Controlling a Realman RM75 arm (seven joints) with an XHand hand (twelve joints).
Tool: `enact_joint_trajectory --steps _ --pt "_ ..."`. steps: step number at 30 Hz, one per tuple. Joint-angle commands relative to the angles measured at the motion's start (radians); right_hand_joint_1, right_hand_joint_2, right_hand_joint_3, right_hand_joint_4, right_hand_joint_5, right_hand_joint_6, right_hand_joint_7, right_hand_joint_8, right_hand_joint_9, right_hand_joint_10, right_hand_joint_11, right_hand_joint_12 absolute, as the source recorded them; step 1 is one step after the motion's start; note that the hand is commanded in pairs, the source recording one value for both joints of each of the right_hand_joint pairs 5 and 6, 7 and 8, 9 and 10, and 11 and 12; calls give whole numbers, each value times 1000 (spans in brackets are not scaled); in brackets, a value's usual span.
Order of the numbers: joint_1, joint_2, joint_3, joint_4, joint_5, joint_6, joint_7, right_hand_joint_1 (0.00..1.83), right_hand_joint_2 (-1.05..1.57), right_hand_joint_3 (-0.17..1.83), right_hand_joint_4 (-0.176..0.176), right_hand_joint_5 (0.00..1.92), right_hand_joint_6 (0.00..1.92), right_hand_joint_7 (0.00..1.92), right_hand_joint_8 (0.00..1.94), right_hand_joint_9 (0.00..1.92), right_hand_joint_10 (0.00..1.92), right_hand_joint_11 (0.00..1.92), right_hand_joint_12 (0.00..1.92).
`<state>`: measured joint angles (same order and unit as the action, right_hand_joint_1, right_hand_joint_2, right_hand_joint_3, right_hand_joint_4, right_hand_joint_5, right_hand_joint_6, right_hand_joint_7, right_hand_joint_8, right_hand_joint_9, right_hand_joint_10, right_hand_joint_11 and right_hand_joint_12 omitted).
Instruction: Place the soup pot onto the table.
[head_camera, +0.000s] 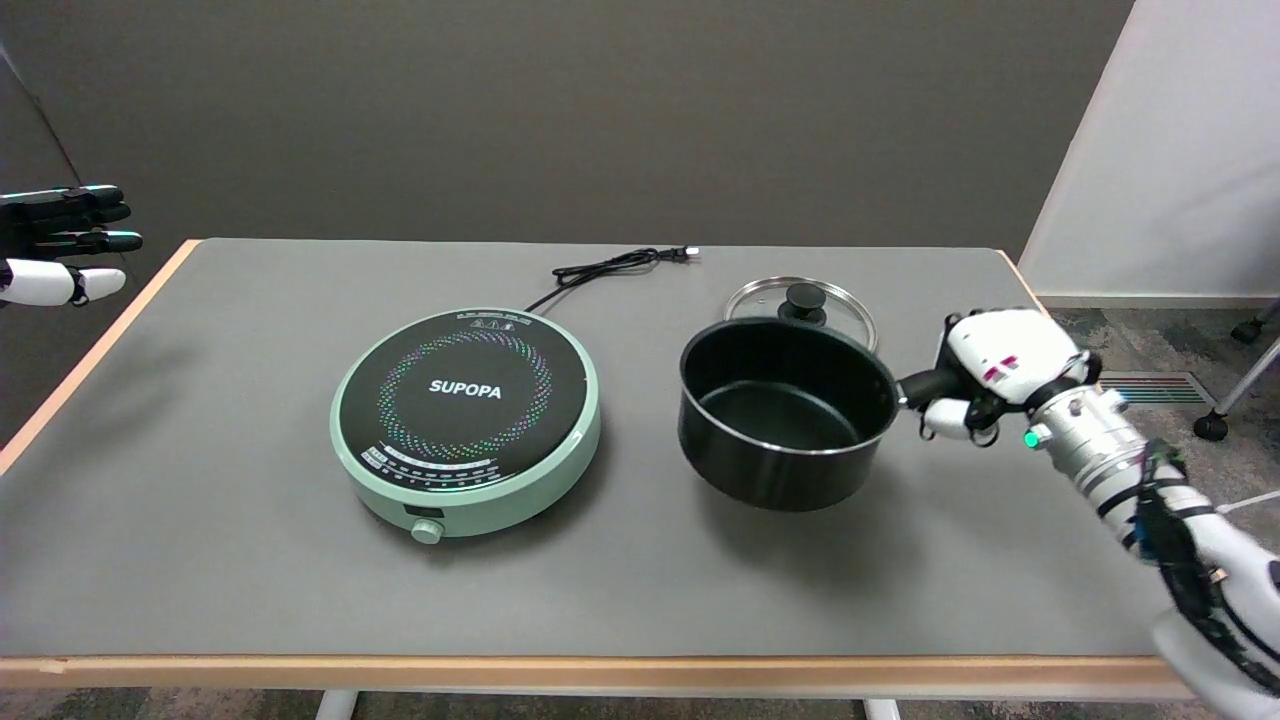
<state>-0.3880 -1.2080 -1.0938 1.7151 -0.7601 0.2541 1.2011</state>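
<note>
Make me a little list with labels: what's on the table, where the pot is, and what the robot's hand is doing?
pot: black soup pot, empty, right of the cooker; whether it touches the table is unclear
hand: right hand grips the pot's handle
cooker: green SUPOPA induction cooker, nothing on it
lid: glass lid lying behind the pot
cord: black power cord, unplugged, on the grey table

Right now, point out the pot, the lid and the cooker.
pot (790, 470), head view, front outer wall
lid (803, 296), head view, black knob
cooker (465, 390), head view, black top by the logo
</note>
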Motion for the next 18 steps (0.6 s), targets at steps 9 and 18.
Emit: enact_joint_trajectory --steps 9,18 --pt "-85 -188 -273 148 -375 -524 53 852 1275 1192 -14 1920 1920 1920 1920 1920 1920 1920 1920" --pt "-101 -154 -392 98 -840 -862 283 858 1203 1230 -13 1920 1920 1920 1920 1920 1920 1920 1920"
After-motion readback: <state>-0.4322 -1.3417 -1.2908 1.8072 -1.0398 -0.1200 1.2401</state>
